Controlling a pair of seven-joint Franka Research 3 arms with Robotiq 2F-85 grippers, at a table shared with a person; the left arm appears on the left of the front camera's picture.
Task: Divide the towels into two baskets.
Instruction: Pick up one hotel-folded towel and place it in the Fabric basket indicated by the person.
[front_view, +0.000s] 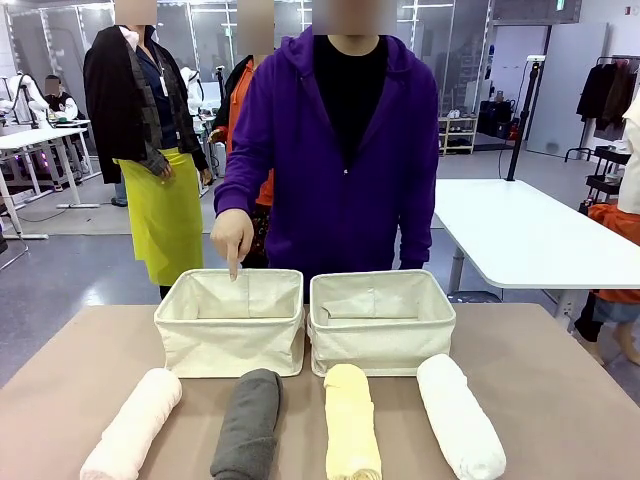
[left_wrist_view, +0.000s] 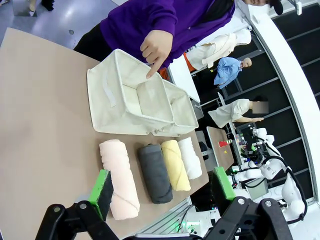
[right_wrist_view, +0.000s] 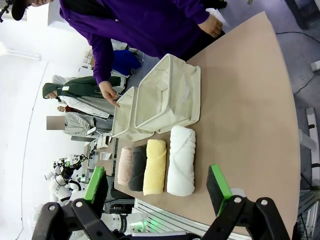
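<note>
Left gripper (left_wrist_view: 162, 185), right gripper (right_wrist_view: 156, 185), jaws spread, pink towel (left_wrist_view: 120, 177), grey towel (left_wrist_view: 155, 172), yellow towel (left_wrist_view: 175, 165), white towel (left_wrist_view: 190, 157) in a row just beyond jaws, left basket (front_view: 230, 340), right basket (front_view: 380, 345) behind them, both empty, person's hand (front_view: 232, 238) pointing into left basket

left gripper (left_wrist_view: 162, 186): I hold it wide open, my two fingers rising from the bottom edge of the left wrist view, well apart.
left pads (left_wrist_view: 102, 188): green, facing each other across the gap. One shows its dark inner face, the other its green edge.
left finger links (left_wrist_view: 67, 220): black and jointed, splayed outward beneath each pad.
left wrist: raised, rolled and tilted, so I look down at a slant.
right gripper (right_wrist_view: 156, 187): spread wide too, with the same broad gap between my fingers.
right pads (right_wrist_view: 218, 182): green, upright, tips leaning slightly inward.
right finger links (right_wrist_view: 250, 216): black, angled out from the middle.
right wrist: raised and rolled, looking down at a slant.
</note>
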